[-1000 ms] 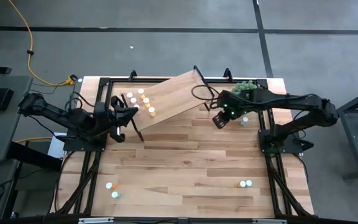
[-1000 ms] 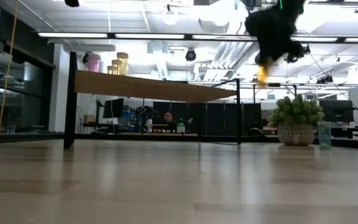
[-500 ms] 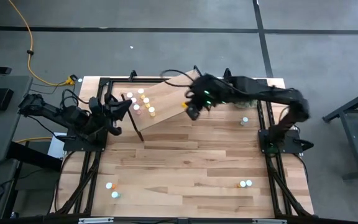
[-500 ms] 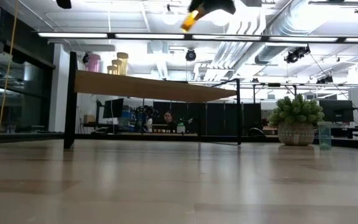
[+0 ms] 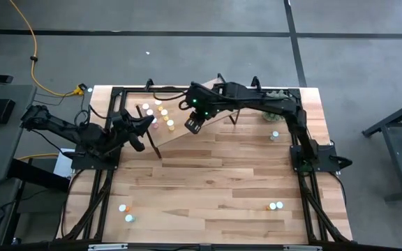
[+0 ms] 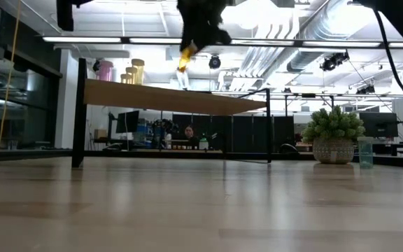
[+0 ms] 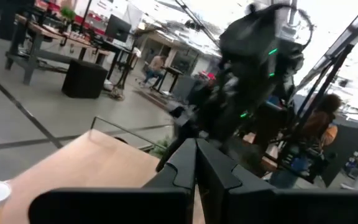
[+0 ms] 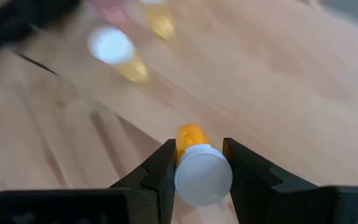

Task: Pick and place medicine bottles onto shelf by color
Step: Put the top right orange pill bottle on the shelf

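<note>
Right wrist view | orange bottle [image 8: 191, 138], white cap | right gripper [image 8: 199, 163] clamping

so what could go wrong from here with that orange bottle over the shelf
1. The right gripper holds the orange bottle close to its white cap, so it could tilt or slip when set down.
2. Bottles already stand on the shelf near the drop spot; the fingers might knock one over.
3. The left gripper waits, shut, beside the shelf's end, so the arms could crowd each other.
</note>
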Tool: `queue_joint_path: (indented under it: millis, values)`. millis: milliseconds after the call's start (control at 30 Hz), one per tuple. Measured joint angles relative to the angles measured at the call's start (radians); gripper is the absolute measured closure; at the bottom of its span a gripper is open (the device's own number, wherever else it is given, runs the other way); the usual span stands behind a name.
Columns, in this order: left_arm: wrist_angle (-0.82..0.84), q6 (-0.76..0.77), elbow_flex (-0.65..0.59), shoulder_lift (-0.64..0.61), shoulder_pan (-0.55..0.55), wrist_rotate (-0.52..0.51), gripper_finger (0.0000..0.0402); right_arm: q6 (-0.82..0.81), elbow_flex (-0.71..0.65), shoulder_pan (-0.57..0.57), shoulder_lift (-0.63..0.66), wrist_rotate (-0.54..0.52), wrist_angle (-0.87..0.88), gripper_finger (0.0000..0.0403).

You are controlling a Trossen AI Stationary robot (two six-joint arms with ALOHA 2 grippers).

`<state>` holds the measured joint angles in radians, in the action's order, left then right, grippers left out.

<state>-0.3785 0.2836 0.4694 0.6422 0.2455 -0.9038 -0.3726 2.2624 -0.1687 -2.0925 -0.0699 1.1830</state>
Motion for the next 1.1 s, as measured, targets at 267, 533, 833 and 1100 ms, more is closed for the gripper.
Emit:
queue_joint_path:
  millis: [267,533,833,1100]
  values:
    - [0.001,0.002,0.0,0.0,0.0,0.014,0.0401,-0.025,-0.047,-0.015,-0.004,-0.112,0.134,0.0293]
    - [0.001,0.002,0.0,0.0,0.0,0.014,0.0401,-0.1,-0.046,-0.064,-0.003,-0.23,0.332,0.0293]
    - [0.001,0.002,0.0,0.0,0.0,0.014,0.0401,-0.1,-0.051,-0.113,-0.002,-0.199,0.333,0.0293]
    - [0.001,0.002,0.0,0.0,0.0,0.014,0.0401,-0.065,-0.052,-0.13,-0.002,-0.188,0.299,0.0291]
